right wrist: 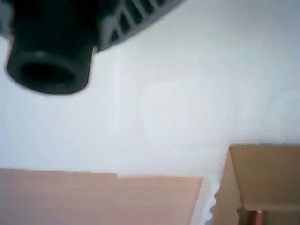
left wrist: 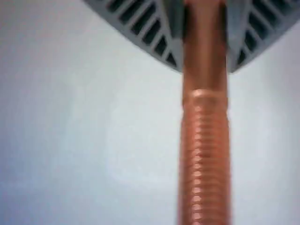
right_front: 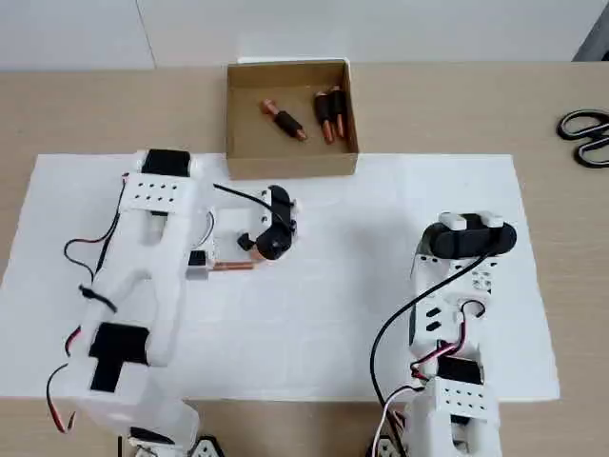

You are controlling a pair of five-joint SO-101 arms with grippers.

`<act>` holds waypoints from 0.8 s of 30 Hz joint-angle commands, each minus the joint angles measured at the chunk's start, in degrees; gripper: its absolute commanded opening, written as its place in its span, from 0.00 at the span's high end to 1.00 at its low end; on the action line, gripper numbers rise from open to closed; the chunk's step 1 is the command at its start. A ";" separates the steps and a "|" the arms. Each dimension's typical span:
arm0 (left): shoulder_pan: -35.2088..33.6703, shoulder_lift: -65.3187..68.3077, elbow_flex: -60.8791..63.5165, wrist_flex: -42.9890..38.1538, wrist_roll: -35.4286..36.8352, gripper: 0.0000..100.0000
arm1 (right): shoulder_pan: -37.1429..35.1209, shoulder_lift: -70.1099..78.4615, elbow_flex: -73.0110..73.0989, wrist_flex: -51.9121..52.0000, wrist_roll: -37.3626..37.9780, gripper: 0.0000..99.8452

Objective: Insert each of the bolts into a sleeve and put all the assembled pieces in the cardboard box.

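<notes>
White paper (right_front: 381, 324) covers most of the pale wooden desk (right_front: 57, 114), and both arms rise from the desk's near edge. Toward the near right side, the right gripper (right wrist: 70, 21) pinches a black sleeve (right wrist: 49, 58) by its upper part, with the open end of its bore showing. Farther in, left of the desk's middle, the left gripper (right_front: 259, 249) is pressed tight on a copper bolt (right_front: 231, 267). Its ridged grey jaws clamp the smooth shank while the threaded end sticks out free, roughly level and pointing toward the right edge. Bolt and sleeve are well apart. Beyond them, at the middle of the paper's far edge, sits the open cardboard box (right_front: 290, 164). It holds three assembled pieces (right_front: 284, 120), one lying slanted alone and two side by side near its right wall. Black scissors (right_front: 582, 138) lie toward the desk's far right corner.
</notes>
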 commanded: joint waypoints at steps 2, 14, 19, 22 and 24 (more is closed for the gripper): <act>0.26 2.11 -0.13 -5.27 -21.36 0.99 | 0.13 -0.66 0.44 -1.01 0.44 1.00; 1.93 9.23 -0.40 -13.80 -21.36 0.99 | -3.38 -0.66 0.44 -1.01 0.53 1.00; 2.37 9.23 -2.95 -10.02 -21.36 0.98 | -6.73 -0.84 0.44 -1.01 0.53 1.00; 2.37 9.23 -5.58 -7.38 -21.36 0.91 | -6.55 -0.92 0.44 -1.01 0.53 1.00; 2.20 9.32 -7.16 -6.33 -21.36 0.85 | -6.46 -0.92 0.44 -1.01 0.53 1.00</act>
